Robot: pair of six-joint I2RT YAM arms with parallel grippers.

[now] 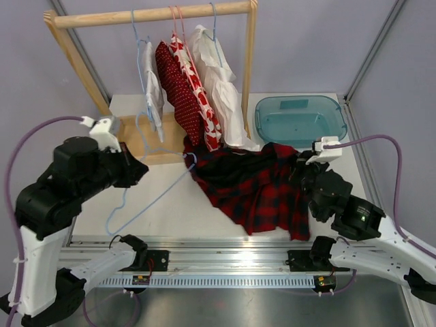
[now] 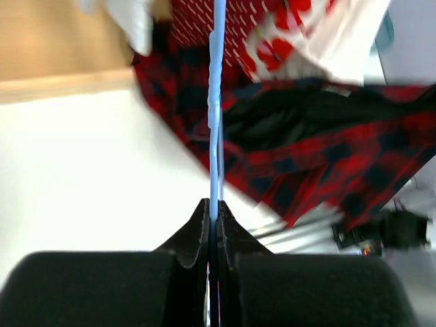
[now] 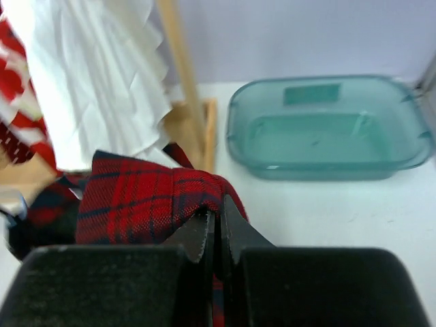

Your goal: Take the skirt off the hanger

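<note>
Where the two arms reach in from the near edge of the white table (image 1: 178,221), each gripper is closed on something. The left gripper (image 1: 141,170), seen from its wrist camera (image 2: 212,204), has its jaws pressed together on the thin wire of a light blue hanger (image 1: 155,199). The wire runs straight ahead from the fingertips (image 2: 218,102) and high over the table toward the skirt. The right gripper (image 1: 300,172) has its jaws clamped on a bunched fold of the red-and-black plaid skirt (image 3: 143,201), the cloth humped just in front of the fingertips (image 3: 216,204).

The skirt (image 1: 259,191) hangs crumpled above the table between the two grippers, nearer the right arm, with its dark lining turned up in the middle (image 2: 327,157). The hanger's far end meets the skirt's left upper edge. Whether the wire is still threaded into the cloth cannot be told.

Beyond the skirt stands a wooden rack (image 1: 150,15). Four garments hang from its top rod: a white one (image 1: 154,95) at left, a dark red dotted one (image 1: 170,78), a red-and-white patterned one (image 1: 199,95), and a larger white one (image 1: 219,82) whose hem reaches down to the skirt. At the far right, just beside the rack's post, a teal plastic bin (image 1: 300,126) sits on the table (image 3: 320,133).
</note>
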